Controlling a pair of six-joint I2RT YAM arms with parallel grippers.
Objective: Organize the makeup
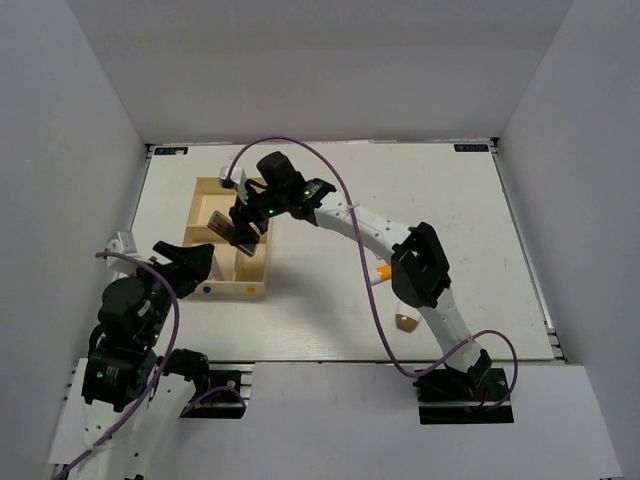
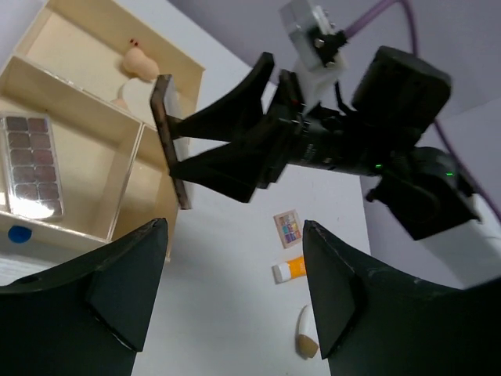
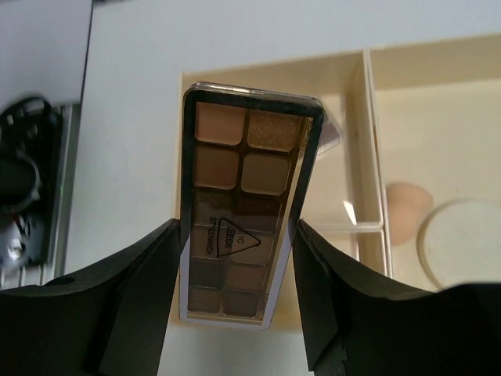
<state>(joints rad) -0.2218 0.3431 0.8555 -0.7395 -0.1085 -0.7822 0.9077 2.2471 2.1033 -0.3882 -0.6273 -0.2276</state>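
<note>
Right fingers: clamped on the long edges of a brown palette, pans facing the wrist camera. Its long axis runs crosswise to the fingers. From the left wrist view it shows edge-on, steeply tilted, in the air above the box. One compartment lies below it; a divider separates that from the sponge and puff.

Judgement: the coming move is a descent into this compartment, so the palette's lower end must clear the walls on both sides.

A second palette lies flat in a neighbouring compartment.

Left fingers: apart, empty, just over the box's left edge, close to the descent path.

Square palette, tube and egg shape lie on the table, well apart from the box, nearer the right arm.
</note>
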